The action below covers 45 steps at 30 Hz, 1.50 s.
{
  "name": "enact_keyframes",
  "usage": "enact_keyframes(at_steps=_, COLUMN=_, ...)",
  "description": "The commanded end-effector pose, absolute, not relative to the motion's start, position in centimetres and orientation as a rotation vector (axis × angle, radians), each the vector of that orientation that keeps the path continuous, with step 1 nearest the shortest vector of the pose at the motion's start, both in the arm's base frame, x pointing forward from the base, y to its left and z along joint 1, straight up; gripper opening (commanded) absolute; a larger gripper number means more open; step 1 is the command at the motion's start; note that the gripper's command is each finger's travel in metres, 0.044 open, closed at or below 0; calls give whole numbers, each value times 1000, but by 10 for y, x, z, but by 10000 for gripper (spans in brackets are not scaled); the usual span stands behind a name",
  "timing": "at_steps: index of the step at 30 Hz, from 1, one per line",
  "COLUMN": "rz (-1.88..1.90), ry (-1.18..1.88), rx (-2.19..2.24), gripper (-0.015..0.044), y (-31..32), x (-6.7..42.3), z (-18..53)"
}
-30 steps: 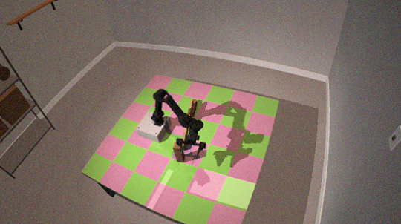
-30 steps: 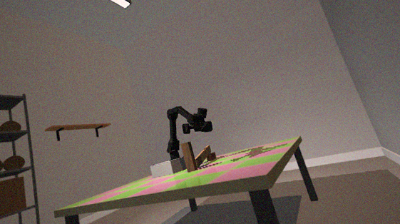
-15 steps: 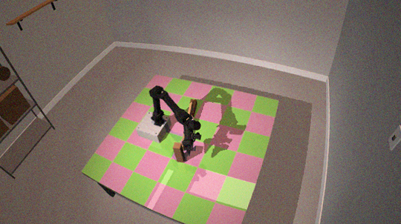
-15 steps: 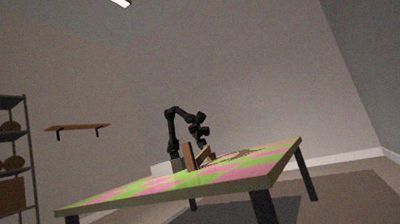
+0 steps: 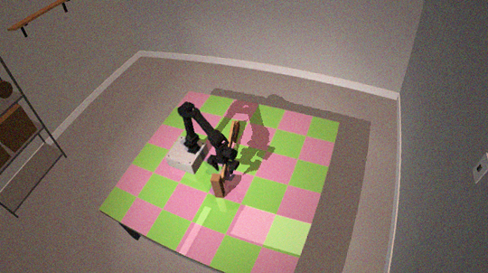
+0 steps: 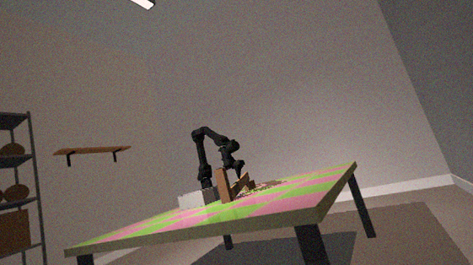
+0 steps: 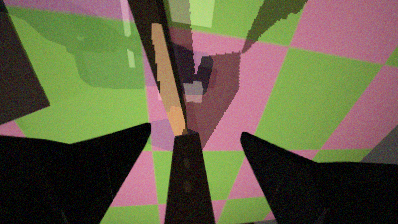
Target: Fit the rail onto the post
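The rail (image 6: pixel 240 185) (image 7: pixel 167 75) slopes down from the footboard block (image 5: pixel 236 128) (image 6: pixel 252 185). Its near end is low at the foot of the post in the wrist view. The post (image 5: pixel 218 186) (image 6: pixel 223 185) (image 7: pixel 189 207) stands upright; two faint marks, apparently the pegs, show on its dark face in the wrist view. My gripper (image 7: pixel 197 131) (image 5: pixel 223 169) is open and empty, pointing down above the lower part of the rail. Its fingers appear on either side of the rail in the wrist view. The bracket and the rail's end holes cannot be made out.
The white robot base (image 5: pixel 183 155) (image 6: pixel 191 199) stands left of the rail on the pink and green checkered table (image 5: pixel 158 218) (image 6: pixel 210 221). The arm reaches from it over the rail. A metal shelf rack (image 5: pixel 42 129) (image 6: pixel 34 165) stands at the far left, away from the table.
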State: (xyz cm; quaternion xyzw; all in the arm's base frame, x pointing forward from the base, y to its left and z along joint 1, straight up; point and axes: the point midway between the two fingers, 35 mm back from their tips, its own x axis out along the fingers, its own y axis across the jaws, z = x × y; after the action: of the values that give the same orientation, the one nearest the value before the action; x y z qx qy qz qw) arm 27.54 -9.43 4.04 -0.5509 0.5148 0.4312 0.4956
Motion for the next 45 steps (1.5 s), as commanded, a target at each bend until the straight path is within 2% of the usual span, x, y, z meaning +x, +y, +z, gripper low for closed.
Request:
enact_keyframes(at_steps=1, rz=1366, ry=1081, rx=-1392, gripper=440, y=-70, x=248, z=36)
enact_keyframes(at_steps=45, rz=1366, ry=1081, rx=-1391, gripper=440, y=-70, x=250, z=-23)
